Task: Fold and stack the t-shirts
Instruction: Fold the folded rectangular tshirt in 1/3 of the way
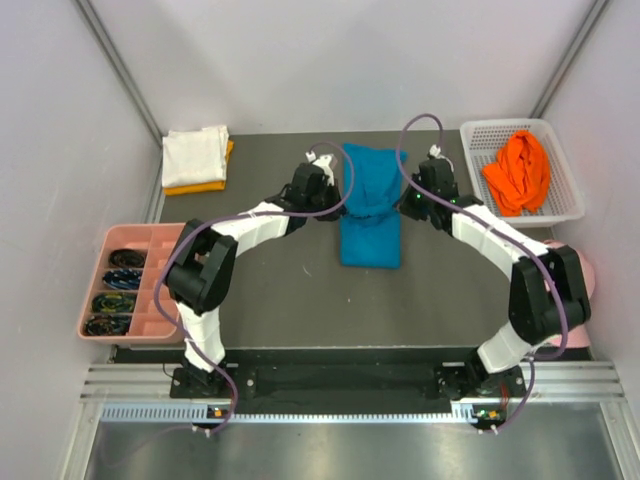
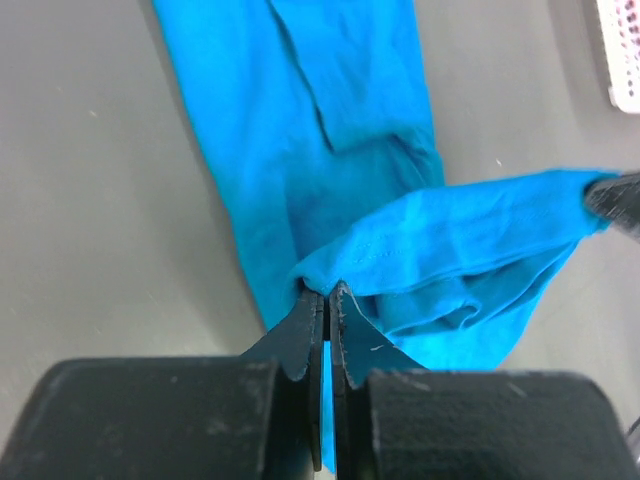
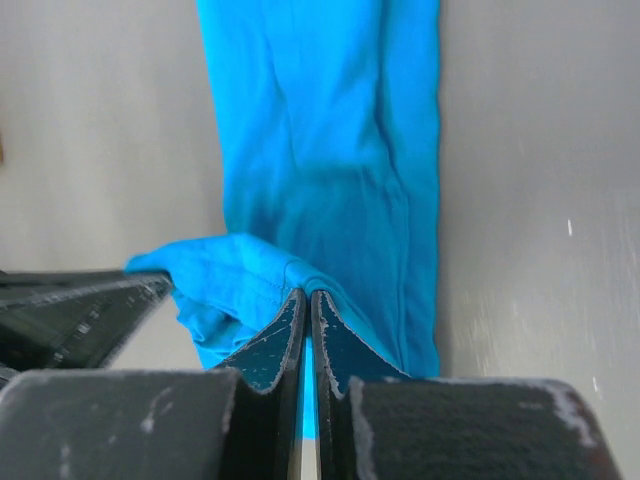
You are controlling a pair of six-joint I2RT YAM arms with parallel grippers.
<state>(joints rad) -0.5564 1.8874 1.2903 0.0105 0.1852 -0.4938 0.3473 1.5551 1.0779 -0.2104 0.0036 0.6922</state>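
Observation:
The teal-blue t-shirt (image 1: 370, 245) lies as a long narrow strip in the middle of the table, its far part lifted. My left gripper (image 1: 335, 192) is shut on the lifted edge's left corner (image 2: 327, 292). The right gripper (image 1: 410, 197) is shut on the other corner (image 3: 307, 295). Between them the held edge (image 2: 470, 235) stretches over the flat cloth (image 3: 330, 150). A folded white t-shirt (image 1: 195, 153) rests on a yellow-orange one (image 1: 197, 187) at the far left. A bright orange t-shirt (image 1: 520, 170) is crumpled in a basket.
A white mesh basket (image 1: 505, 127) stands at the far right. At the table's left edge a pink compartment tray (image 1: 165, 290) holds dark coiled items. Something pink (image 1: 586, 272) shows behind the right arm's elbow. Grey walls close in both sides.

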